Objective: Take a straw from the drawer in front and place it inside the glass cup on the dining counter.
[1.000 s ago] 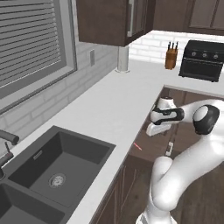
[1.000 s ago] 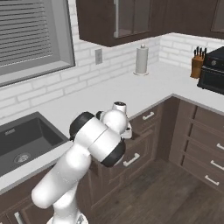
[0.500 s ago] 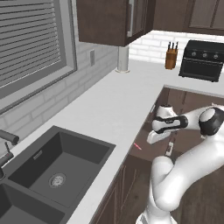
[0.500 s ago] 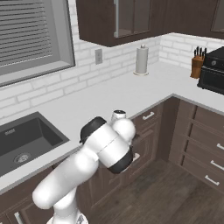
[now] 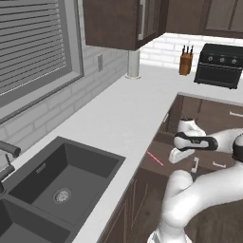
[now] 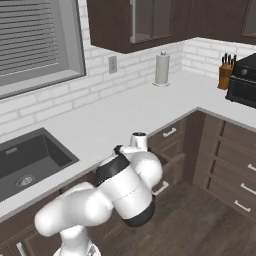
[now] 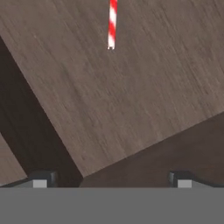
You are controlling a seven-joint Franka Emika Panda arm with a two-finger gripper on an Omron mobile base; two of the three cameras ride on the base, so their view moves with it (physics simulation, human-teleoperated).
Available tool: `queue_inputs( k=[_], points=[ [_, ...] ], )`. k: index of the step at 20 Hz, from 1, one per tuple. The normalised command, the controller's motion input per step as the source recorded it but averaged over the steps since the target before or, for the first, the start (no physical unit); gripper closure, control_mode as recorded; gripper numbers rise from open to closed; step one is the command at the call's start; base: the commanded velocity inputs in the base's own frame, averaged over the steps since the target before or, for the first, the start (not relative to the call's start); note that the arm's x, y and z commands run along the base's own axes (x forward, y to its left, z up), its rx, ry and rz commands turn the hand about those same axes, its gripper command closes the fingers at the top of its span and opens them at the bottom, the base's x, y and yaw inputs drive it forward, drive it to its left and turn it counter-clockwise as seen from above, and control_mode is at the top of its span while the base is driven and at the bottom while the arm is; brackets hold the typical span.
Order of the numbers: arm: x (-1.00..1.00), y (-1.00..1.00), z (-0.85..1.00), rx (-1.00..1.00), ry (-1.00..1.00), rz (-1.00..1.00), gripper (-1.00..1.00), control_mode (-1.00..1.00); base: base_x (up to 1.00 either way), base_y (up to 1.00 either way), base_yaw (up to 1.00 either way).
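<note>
The dark wood drawer (image 5: pixel 156 167) stands pulled out under the white worktop, and the red and white striped straw (image 5: pixel 155 158) lies on its floor. My gripper (image 5: pixel 175 156) hangs just right of the straw, over the drawer, pointing down. In the hand view the straw (image 7: pixel 112 24) lies at the top, well ahead of my open gripper (image 7: pixel 111 180), whose fingertips (image 7: pixel 41 179) stand wide apart with nothing between them. From the right base view my arm covers most of the drawer (image 6: pixel 174 167). The glass cup and the dining counter are out of view.
A dark double sink (image 5: pixel 61 182) is set in the worktop (image 5: pixel 123 109) to the left. At the far corner stand a knife block (image 5: pixel 185 60), a black countertop oven (image 5: pixel 220 64) and a paper towel roll (image 6: pixel 162 69). More drawers (image 6: pixel 235 165) line the right side.
The hand has sunk lower and a little to the right, closer to the open drawer. Its jaws have stayed open.
</note>
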Motion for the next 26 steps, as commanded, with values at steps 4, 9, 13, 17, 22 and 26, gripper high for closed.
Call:
queue_inputs(
  k=[4,9,13,17,22,26],
  points=[
    [-0.99,-0.52,-0.15,0.00,-0.10,0.04,-1.00,-1.00,0.00,0.00,0.00],
    [-0.79,-0.65,-0.01,0.00,-0.08,0.02,-1.00,-1.00,0.00,0.00,0.00],
    [-0.52,-0.66,0.06,0.00,-0.04,0.00,-1.00,-1.00,0.00,0.00,0.00],
    [0.06,-0.31,0.61,0.00,-0.01,0.00,-1.00,-1.00,0.00,0.00,0.00],
    [0.52,0.15,0.70,0.00,-0.02,-0.03,-1.00,-1.00,0.00,0.00,0.00],
    [0.59,0.50,0.33,0.00,0.01,-0.07,-1.00,-1.00,0.00,0.00,0.00]
  ],
)
